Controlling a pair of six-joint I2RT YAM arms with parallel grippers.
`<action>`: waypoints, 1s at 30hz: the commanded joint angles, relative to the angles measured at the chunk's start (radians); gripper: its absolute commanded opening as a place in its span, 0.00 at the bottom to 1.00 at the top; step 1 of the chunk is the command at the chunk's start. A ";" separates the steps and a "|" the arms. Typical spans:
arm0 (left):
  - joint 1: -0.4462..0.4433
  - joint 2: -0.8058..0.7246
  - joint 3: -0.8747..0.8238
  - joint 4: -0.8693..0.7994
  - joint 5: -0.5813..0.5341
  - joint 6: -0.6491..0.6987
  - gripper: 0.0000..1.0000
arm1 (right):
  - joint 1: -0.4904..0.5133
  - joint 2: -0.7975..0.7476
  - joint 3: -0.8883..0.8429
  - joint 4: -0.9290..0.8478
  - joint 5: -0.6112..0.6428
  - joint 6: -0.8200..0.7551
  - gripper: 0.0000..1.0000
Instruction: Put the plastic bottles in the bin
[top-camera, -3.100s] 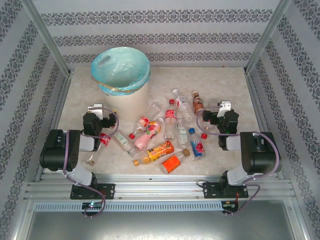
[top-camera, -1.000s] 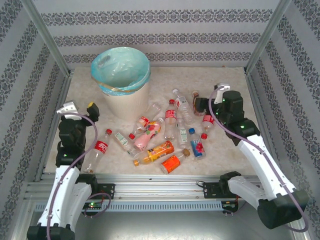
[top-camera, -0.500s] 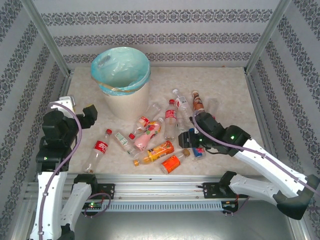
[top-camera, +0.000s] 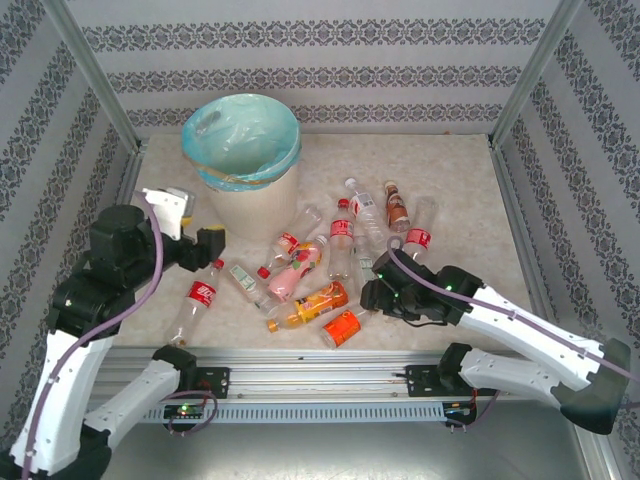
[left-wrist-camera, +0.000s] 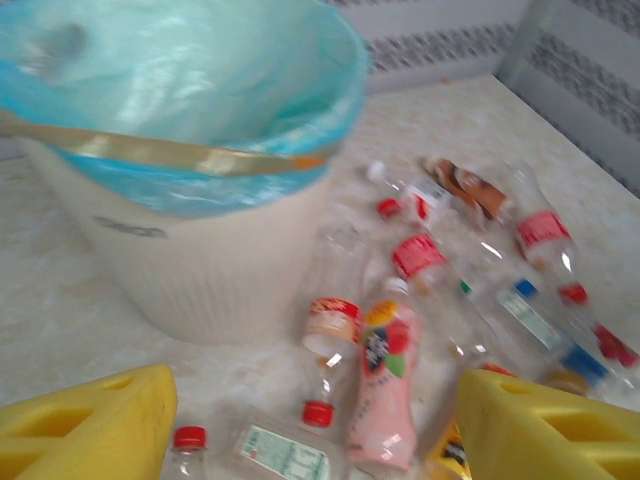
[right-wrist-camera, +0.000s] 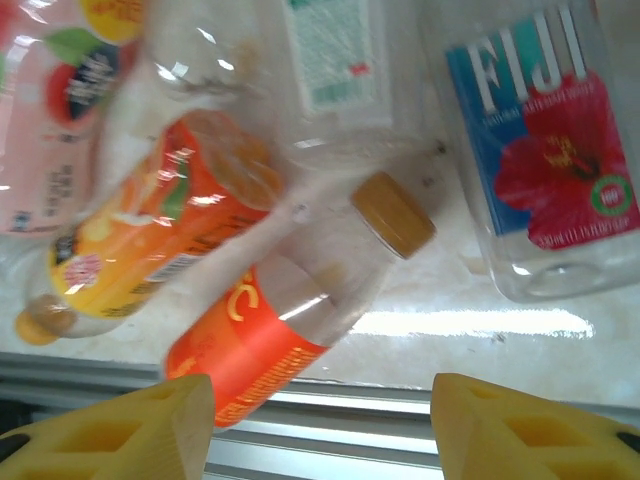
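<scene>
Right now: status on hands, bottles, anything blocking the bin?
Left hand open, empty, facing bin. Right hand open, low over orange-label bottle. Bottles lie loose on table. Bin mouth unobstructed.

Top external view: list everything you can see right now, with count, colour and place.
bin: one, cream-white with a blue-green bag liner, upright at the far left of the table.
plastic bottles: about a dozen, clear with red, orange, pink or white labels, scattered mid-table.
red-labelled bottle: one, lying apart at the near left.
table: one, pale and speckled.
walls: patterned grey-white, on three sides.
left claw: yellow fingers, open, facing the bin.
right claw: yellow fingers, open, low over an orange-labelled bottle near the front edge.
</scene>
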 joint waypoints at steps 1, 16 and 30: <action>-0.141 0.028 0.021 -0.079 -0.109 0.030 0.73 | 0.009 0.011 -0.051 0.043 -0.012 0.156 0.62; -0.728 0.316 -0.109 -0.003 -0.208 -0.256 0.74 | -0.065 -0.115 -0.088 -0.033 0.060 0.246 0.61; -0.843 0.801 0.005 0.121 -0.096 -0.389 0.67 | -0.511 -0.170 0.024 -0.164 -0.026 -0.262 0.61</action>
